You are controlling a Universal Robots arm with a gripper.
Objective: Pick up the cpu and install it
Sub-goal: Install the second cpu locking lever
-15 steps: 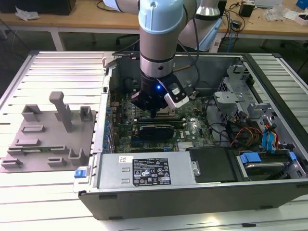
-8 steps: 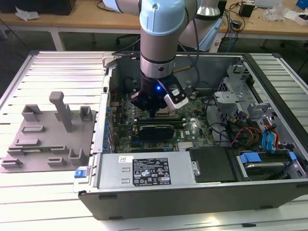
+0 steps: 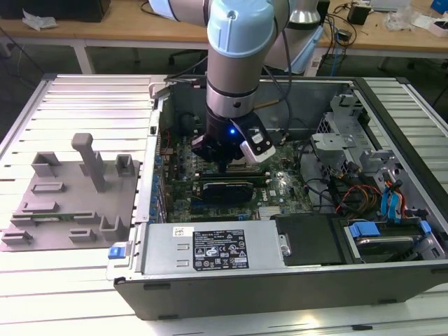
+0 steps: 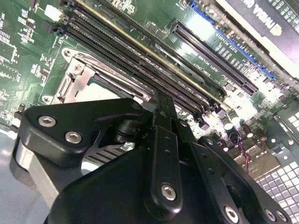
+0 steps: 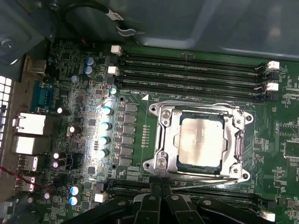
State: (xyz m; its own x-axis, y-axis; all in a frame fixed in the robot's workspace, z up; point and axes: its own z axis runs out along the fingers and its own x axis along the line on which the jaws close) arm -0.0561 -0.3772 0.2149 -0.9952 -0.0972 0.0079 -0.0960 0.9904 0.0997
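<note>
The cpu (image 5: pixel 201 142), a small square chip with a pale silver top, lies flat inside the metal-framed socket (image 5: pixel 161 140) on the green motherboard. A pale corner of the cpu (image 4: pixel 100 87) peeks out behind the black gripper body in the second wrist view. My gripper (image 5: pixel 161 181) hovers just off the socket's edge, beside the memory slots, its two black fingers pressed together with nothing between them. From the exterior view, the gripper (image 3: pixel 224 168) hangs low inside the open computer case, over the middle of the board.
A grey fixture plate (image 3: pixel 70 196) with upright pegs lies on the exterior view's left. Inside the case are a long black card (image 3: pixel 227 189), the power supply (image 3: pixel 210 248) at the front, and drive bays with cables (image 3: pixel 392 203) on the exterior view's right. Memory slots (image 5: pixel 191 70) flank the socket.
</note>
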